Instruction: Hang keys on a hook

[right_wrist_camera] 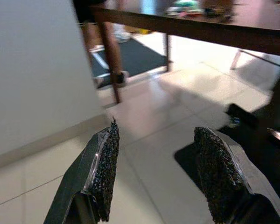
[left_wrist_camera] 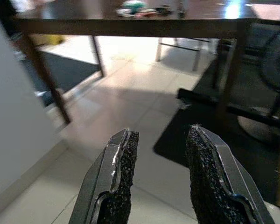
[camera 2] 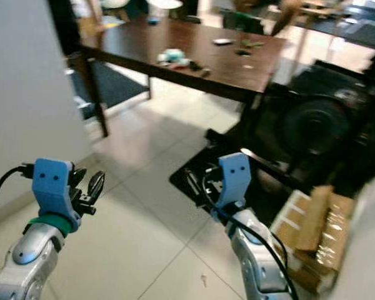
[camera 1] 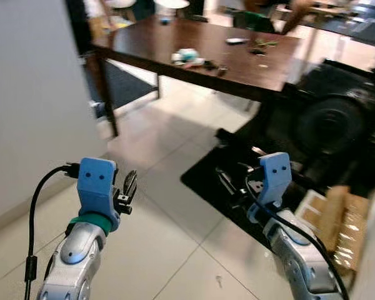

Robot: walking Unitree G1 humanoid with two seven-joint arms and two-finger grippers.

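I'm holding the left gripper (left_wrist_camera: 158, 177) and right gripper (right_wrist_camera: 154, 172) apart and empty, heading for the table (camera 1: 144, 47), where the blurry clutter (camera 1: 190, 57) is possibly hiding keys

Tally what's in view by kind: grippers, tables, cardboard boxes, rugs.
Grippers: 2, left gripper and right gripper, both open, nothing held
Tables: at least 2, a light wooden one in the background and a dark wooden table with small clutter on it, too blurred to identify
Cardboard boxes: 1 stack, cardboard boxes
Rugs: 2, dark rug under the table and black one in front of the machine
Total: at least 7
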